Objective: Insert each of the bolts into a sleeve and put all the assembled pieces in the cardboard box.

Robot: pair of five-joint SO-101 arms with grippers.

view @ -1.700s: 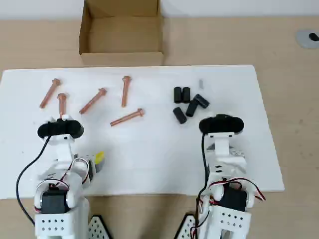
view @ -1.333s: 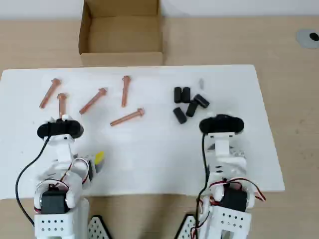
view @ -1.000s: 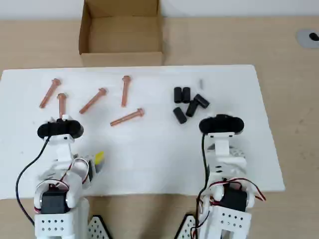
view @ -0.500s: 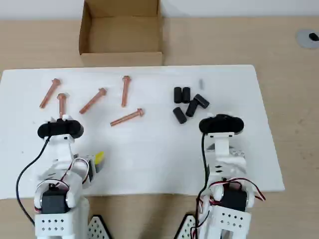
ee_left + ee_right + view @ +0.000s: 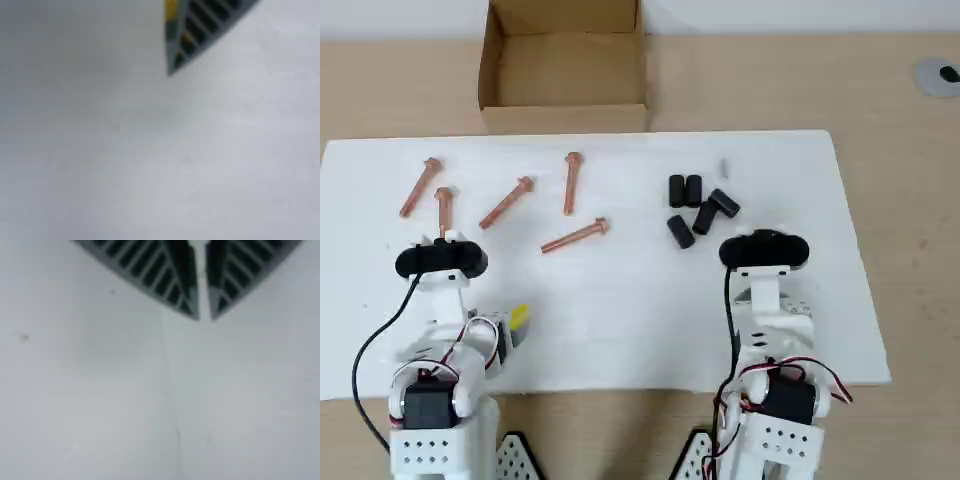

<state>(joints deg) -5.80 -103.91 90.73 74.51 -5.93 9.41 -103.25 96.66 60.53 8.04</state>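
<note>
At the top of the high view, left of centre, the cardboard box (image 5: 563, 118) sits open on the table (image 5: 905, 200), just beyond the far edge of a white sheet (image 5: 620, 330). Five bolts (image 5: 507, 202) lie scattered and apart across the sheet's upper left. Five black sleeves (image 5: 680, 231) lie clustered close together right of centre, none on a bolt. The left arm (image 5: 440, 330) is at the lower left and the right arm (image 5: 765, 330) at the lower right, just below the sleeves. The right gripper (image 5: 203, 317) is narrow, a thin slit between its tips, holding nothing over bare sheet. The left gripper (image 5: 172, 70) hangs over bare sheet; its width cannot be told.
</note>
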